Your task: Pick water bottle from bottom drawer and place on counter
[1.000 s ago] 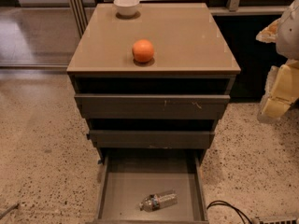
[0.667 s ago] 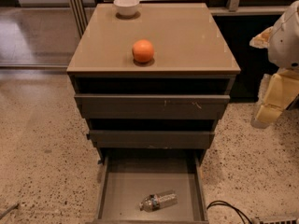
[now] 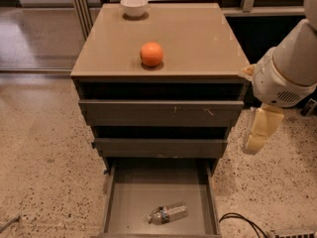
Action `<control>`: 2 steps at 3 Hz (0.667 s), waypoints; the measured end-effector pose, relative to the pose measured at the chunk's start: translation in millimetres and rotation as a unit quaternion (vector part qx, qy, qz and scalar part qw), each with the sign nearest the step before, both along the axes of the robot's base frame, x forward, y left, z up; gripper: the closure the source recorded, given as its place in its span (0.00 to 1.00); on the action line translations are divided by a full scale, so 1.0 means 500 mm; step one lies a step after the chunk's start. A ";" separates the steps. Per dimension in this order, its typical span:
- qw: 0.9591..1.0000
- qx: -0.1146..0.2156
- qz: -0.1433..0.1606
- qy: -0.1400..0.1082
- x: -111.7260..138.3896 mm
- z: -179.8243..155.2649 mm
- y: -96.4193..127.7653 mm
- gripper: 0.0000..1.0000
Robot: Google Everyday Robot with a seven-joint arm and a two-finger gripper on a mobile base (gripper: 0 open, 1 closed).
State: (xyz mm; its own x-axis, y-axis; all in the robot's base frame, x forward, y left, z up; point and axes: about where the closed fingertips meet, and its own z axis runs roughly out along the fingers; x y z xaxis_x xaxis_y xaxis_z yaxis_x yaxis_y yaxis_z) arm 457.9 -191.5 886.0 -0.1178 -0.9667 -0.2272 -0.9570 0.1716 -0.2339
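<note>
The water bottle (image 3: 168,213) lies on its side on the grey floor of the open bottom drawer (image 3: 133,192), near the drawer's front and right of its middle. The tan counter (image 3: 198,38) tops the cabinet. My gripper (image 3: 256,139) hangs below the white arm at the right, beside the cabinet's right side at the height of the two upper drawers. It is above and to the right of the bottle and holds nothing that I can see.
An orange (image 3: 151,54) sits on the counter near its front edge. A white bowl (image 3: 134,6) stands at the counter's back left. The two upper drawers (image 3: 161,112) are slightly pulled out. A black cable (image 3: 242,219) lies on the floor at the bottom right.
My arm has moved left and downward, bringing the gripper closer to the cabinet's right side. The bottle, orange and bowl have not moved.
</note>
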 end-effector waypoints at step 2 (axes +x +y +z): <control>1.000 0.000 -0.012 0.029 0.003 -0.185 -0.049 0.00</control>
State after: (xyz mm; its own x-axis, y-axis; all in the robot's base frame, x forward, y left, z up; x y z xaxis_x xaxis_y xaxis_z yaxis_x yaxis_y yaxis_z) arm 459.2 -215.9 793.7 -0.1532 -0.9637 -0.2187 -0.9648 0.1938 -0.1780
